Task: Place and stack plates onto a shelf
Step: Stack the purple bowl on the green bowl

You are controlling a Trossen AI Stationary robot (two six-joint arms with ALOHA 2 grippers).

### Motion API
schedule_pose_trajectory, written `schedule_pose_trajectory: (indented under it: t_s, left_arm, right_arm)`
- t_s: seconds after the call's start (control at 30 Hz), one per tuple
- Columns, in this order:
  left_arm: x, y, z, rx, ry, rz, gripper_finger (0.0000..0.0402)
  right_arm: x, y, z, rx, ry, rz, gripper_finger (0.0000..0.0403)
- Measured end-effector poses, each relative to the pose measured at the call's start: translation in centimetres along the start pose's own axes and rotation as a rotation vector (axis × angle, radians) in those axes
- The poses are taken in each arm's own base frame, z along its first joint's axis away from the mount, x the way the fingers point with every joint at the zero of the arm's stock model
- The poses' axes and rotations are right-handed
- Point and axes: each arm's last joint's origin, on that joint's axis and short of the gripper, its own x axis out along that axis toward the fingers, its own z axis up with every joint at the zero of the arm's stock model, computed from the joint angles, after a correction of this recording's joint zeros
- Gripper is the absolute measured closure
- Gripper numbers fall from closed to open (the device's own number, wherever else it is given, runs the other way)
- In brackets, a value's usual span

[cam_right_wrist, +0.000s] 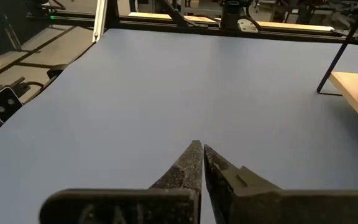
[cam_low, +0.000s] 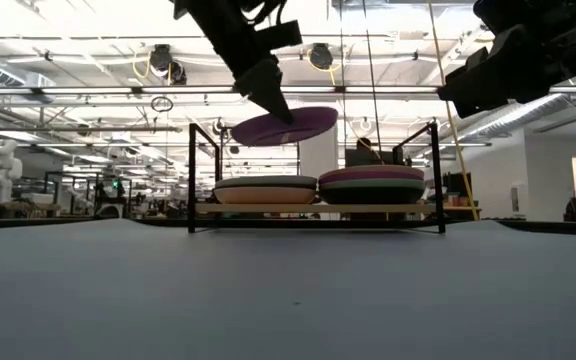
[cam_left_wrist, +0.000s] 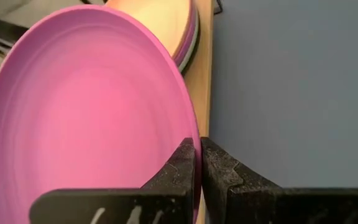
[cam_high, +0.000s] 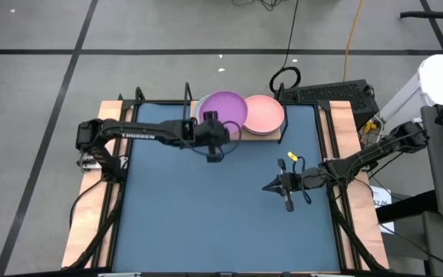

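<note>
A purple plate (cam_high: 223,110) hangs tilted over the left end of the shelf (cam_low: 308,209), with my left gripper (cam_high: 215,132) shut on it. Under it, a stack of plates (cam_low: 265,189) rests on the light-wood board. A second stack (cam_low: 371,185), topped by a pink plate (cam_high: 264,114), rests on the board's right half. Over the blue table's right half, my right gripper (cam_high: 270,186) is shut with nothing in it and points toward the left edge. My left gripper pinches the purple plate's rim (cam_left_wrist: 190,127) between its two fingers, on the plate's near-left side. The fingers (cam_low: 271,98) come slanting down from the table's left. The plate is lifted clear and tilted above the left stack (cam_low: 265,189).
The shelf's black wire frame (cam_low: 192,175) rises at both ends of the board. A black box (cam_high: 331,94) and cables lie past the table's far right corner. The blue tabletop (cam_high: 206,208) spreads out in front of the shelf.
</note>
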Motion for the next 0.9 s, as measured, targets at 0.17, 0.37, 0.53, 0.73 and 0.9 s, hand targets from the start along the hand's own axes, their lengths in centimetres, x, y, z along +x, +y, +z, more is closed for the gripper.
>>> schedule_pose_trajectory:
  t_s: [0.17, 0.37, 0.53, 0.73, 0.9]
  left_arm:
    - [0.6, 1.7, -0.7, -0.086, -0.001, -0.037, 0.0391]
    - [0.9, 2.7, -1.1, -0.185, 0.011, -0.017, 0.0391]
    - [1.3, 3.0, -1.2, -0.216, 0.008, -0.008, 0.0391]
    - [2.0, 3.3, -1.7, -0.196, 0.038, -0.004, 0.0391]
    - [2.5, 3.8, -2.1, -0.186, 0.053, 0.005, 0.0389]
  right_arm:
    - [0.0, 0.0, 0.0, 0.000, 0.000, -0.001, 0.0402]
    - [0.0, 0.0, 0.0, 0.024, 0.000, -0.001, 0.0402]
    - [0.0, 0.0, 0.0, 0.026, 0.000, 0.000, 0.0402]
    - [0.0, 0.0, 0.0, 0.024, 0.000, 0.000, 0.0402]
    - [0.0, 0.0, 0.0, 0.016, 0.000, 0.000, 0.0402]
